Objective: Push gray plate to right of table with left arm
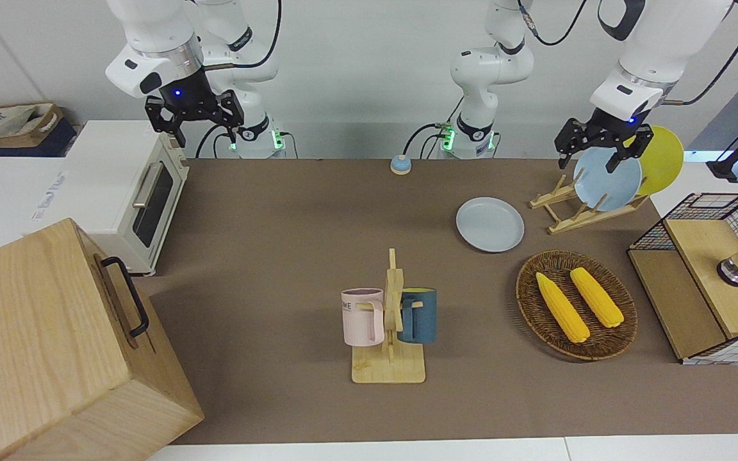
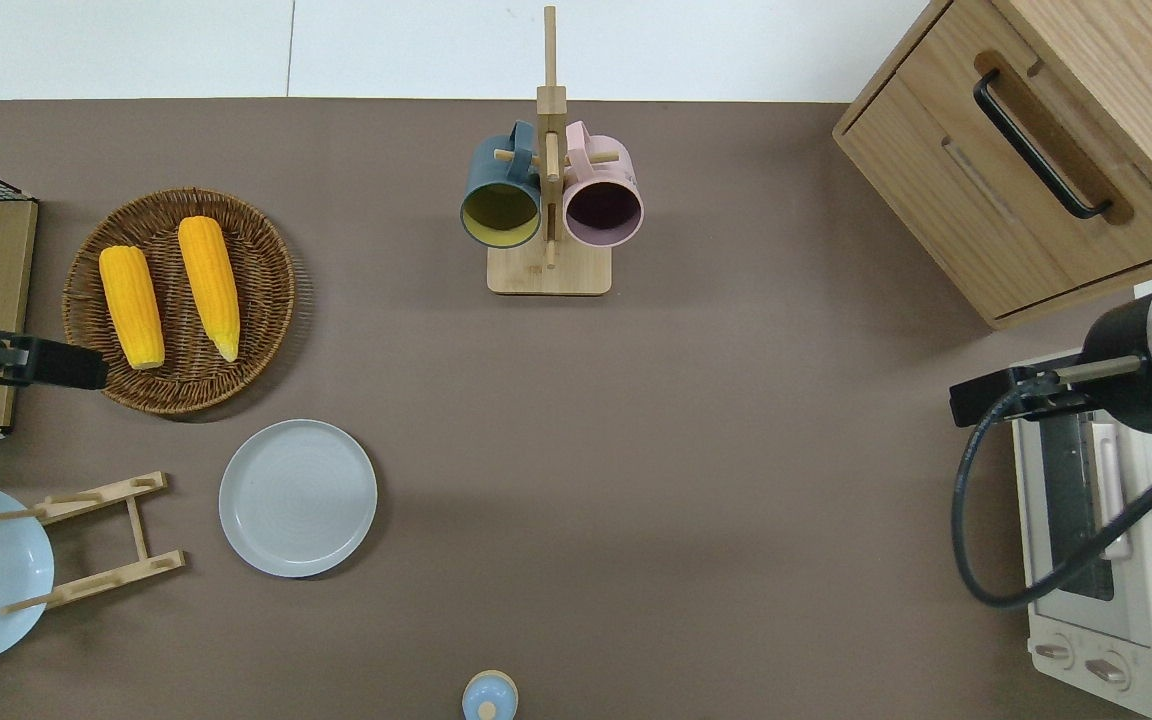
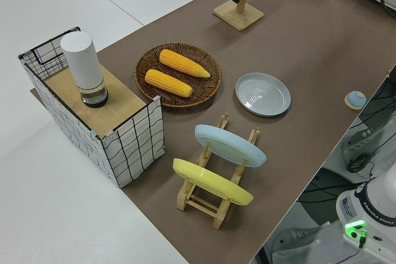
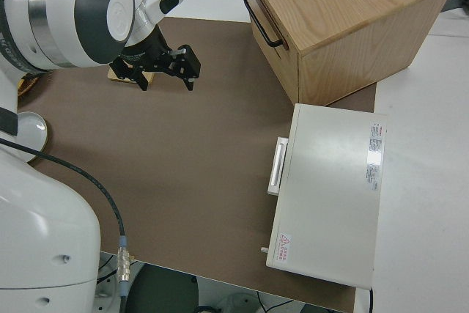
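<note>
Bright, even light; soft shadows

Pale gray-blue for the gray plate (image 2: 297,497), faintly ringed, against the plain brown matting of the table (image 2: 696,470). Brighter light blue (image 3: 229,144) and yellow (image 3: 211,182) for the racked plates; dark brown weave for the basket (image 2: 256,300), bright yellow for its corn (image 2: 208,285). Navy (image 1: 418,315) and pink (image 1: 362,317) for the mugs.
</note>
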Controlling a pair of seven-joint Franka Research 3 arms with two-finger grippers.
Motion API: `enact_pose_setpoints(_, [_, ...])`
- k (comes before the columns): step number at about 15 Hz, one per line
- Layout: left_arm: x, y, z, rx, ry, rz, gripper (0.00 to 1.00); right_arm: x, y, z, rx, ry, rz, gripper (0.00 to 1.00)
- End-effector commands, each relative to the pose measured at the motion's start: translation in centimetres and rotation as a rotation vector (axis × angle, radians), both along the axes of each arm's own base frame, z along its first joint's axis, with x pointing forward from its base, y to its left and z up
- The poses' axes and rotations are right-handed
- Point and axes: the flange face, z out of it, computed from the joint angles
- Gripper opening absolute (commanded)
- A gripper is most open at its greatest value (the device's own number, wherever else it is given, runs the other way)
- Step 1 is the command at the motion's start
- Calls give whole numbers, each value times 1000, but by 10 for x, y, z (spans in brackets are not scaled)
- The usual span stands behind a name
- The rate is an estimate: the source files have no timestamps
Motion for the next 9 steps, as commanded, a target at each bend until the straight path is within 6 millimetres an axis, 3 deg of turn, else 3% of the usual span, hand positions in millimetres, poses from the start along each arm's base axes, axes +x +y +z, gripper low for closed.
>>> enact_pose_setpoints(1, [-5,5,9,-14,3,15,995,-3,-3,3,7,6,-4,983])
enact_pose_setpoints(9, [-9,6,5,-14,41,28,995,-4,-2,4,7,4,-3,983])
